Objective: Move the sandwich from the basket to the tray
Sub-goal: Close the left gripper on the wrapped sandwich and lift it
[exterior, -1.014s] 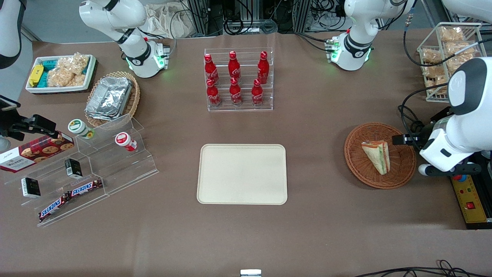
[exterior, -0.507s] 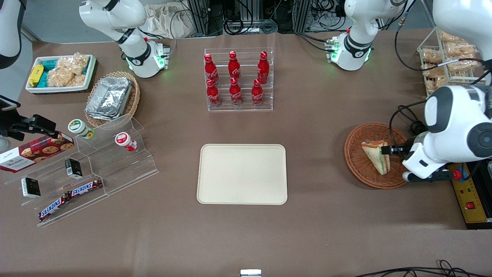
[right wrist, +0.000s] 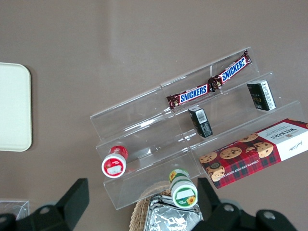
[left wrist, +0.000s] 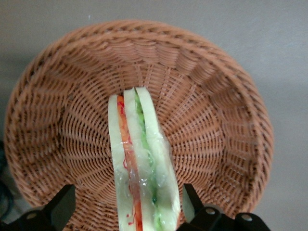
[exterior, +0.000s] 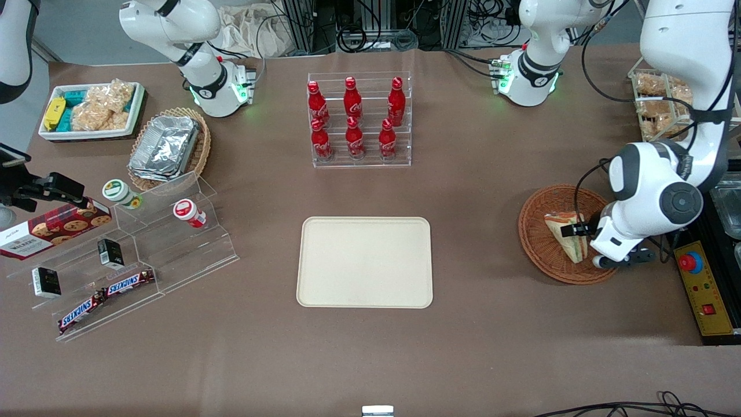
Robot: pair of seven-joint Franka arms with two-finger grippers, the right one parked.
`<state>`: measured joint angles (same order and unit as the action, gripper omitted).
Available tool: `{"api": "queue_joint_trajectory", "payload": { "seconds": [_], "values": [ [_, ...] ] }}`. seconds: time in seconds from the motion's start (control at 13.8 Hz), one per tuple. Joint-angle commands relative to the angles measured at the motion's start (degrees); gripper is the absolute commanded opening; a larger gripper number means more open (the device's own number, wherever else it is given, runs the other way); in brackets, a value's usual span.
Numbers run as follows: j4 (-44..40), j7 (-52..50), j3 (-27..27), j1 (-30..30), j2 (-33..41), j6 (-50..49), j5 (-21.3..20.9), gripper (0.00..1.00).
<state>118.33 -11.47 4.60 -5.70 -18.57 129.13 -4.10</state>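
A: Where is the pincer (exterior: 570,230)?

B: It hangs low over the basket (exterior: 538,246), at the end of the white left arm (exterior: 654,202), right at the sandwich (exterior: 564,234).

A: And its fingers (left wrist: 61,207)?

B: Spread. In the wrist view one dark finger stands on each side of the wedge, with gaps between fingers and wrapper, so nothing is pinched.

A: How does the sandwich (left wrist: 139,168) lie relative to the pincer?

B: It sits between the two fingers, standing on edge with its cut face toward the wrist camera: white bread, an orange-red layer, a green layer, clear wrap over all. Its narrow end points away from the pincer toward the middle of the basket (left wrist: 216,125).

A: The basket itself?

B: Round, reddish-brown wicker, resting on the brown surface (exterior: 463,347) directly under the pincer.

A: And the tray (exterior: 312,289)?

B: Well apart from the pincer, toward the parked arm's end of the surface, flat and cream-beige with nothing on it. Bare surface lies between it and the basket.

A: Anything else near the pincer?

B: A white wire rack (exterior: 660,110) of bagged snacks stands farther from the front camera than the pincer, partly hidden by the arm. A clear stand of red bottles (exterior: 353,119) is well apart, farther from the front camera than the tray.
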Motion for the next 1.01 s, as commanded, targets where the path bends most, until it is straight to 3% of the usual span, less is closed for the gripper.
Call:
{"api": "queue_joint_trajectory", "payload": {
  "seconds": [0.0,0.14,0.36,0.43,0.51,0.72,0.94],
  "values": [
    [3.05,-3.47,0.32,-0.45,0.73,3.76,0.93,0.99],
    [3.22,-3.65,0.41,-0.45,0.29,3.85,0.85,0.93],
    [2.70,-3.65,0.67,-0.27,0.29,3.76,0.85,0.30],
    [2.44,-3.56,0.76,-0.01,0.55,3.50,0.84,0.12],
    [2.09,-3.56,1.11,0.17,1.16,2.63,0.84,0.00],
    [-6.48,-3.56,4.44,0.26,3.45,-9.10,0.84,0.00],
    [-26.06,-3.65,7.35,0.26,2.75,-30.27,1.02,0.00]
  ]
}}
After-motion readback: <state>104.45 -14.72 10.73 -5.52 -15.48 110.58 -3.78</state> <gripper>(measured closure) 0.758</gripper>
